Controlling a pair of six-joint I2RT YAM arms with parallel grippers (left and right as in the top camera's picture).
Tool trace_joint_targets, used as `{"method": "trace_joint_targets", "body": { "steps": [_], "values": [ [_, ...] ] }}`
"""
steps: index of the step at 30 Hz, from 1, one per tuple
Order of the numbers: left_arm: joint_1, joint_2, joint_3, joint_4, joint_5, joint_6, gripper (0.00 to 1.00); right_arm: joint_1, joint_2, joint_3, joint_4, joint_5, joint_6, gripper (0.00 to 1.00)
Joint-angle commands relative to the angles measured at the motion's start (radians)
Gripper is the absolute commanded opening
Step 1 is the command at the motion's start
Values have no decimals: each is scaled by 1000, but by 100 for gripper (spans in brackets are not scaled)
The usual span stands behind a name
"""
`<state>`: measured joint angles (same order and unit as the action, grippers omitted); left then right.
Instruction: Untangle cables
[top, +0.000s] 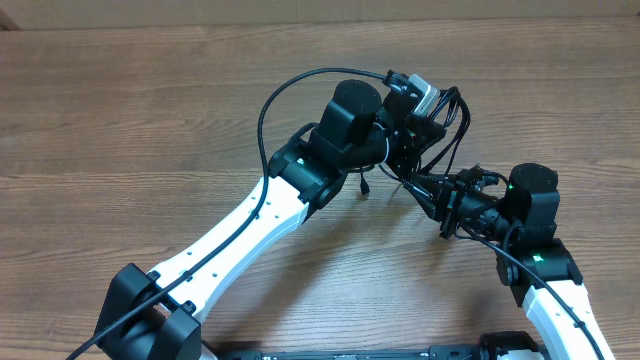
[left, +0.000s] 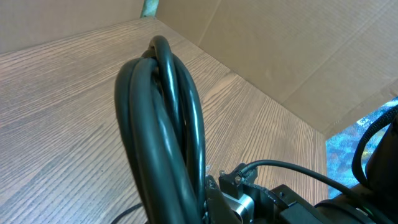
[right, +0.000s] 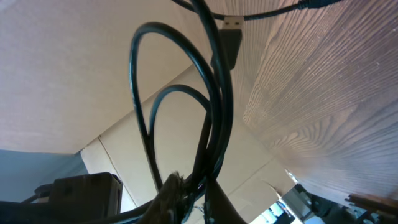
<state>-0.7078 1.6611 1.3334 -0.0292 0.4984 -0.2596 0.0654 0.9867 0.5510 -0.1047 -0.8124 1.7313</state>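
The cables (top: 452, 118) are a bunch of thin black loops held up over the middle of the table between both grippers. My left gripper (top: 408, 140) is shut on the bunch from the left. In the left wrist view the cables (left: 163, 118) rise as a tight loop straight out of the left gripper (left: 202, 202). My right gripper (top: 426, 188) comes in from the lower right, and its fingers (right: 186, 196) press together on several strands of the cables (right: 214, 124). A silvery plug (right: 231, 26) hangs at the top of the right wrist view. Another plug end (top: 366, 190) dangles below the left gripper.
The wooden table (top: 150, 100) stretches to the left and behind. The left arm's own thick wire (top: 268, 100) arches above its wrist. A cardboard wall (left: 280, 56) stands at the table's far edge. The two arms sit close together near the centre.
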Motion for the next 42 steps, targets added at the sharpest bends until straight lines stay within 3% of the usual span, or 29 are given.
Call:
{"method": "trace_joint_targets", "body": {
  "steps": [1,11,15,22,31,33,36,42],
  "values": [
    [-19,1,11,16,26,-13,4,-1,-8,11,6,-7,0,8],
    [-20,1,11,15,20,-14,4,-1,-8,11,37,-9,-34,4],
    [-19,1,11,-5,-26,-15,4,-1,-8,11,142,-45,-87,4],
    [-16,1,11,-77,-236,-167,4,-1,-8,11,213,-74,-117,4],
    [19,1,11,-123,-247,-227,4,-2,-8,11,216,-72,-125,4],
    [24,1,11,-116,-244,-282,4,-1,-8,11,216,-72,-125,12],
    [24,1,11,-93,-193,-295,4,-2,-8,11,215,-71,-125,62],
    [24,1,11,-29,-94,-295,4,-2,-8,11,158,-34,-124,63]
  ]
}}
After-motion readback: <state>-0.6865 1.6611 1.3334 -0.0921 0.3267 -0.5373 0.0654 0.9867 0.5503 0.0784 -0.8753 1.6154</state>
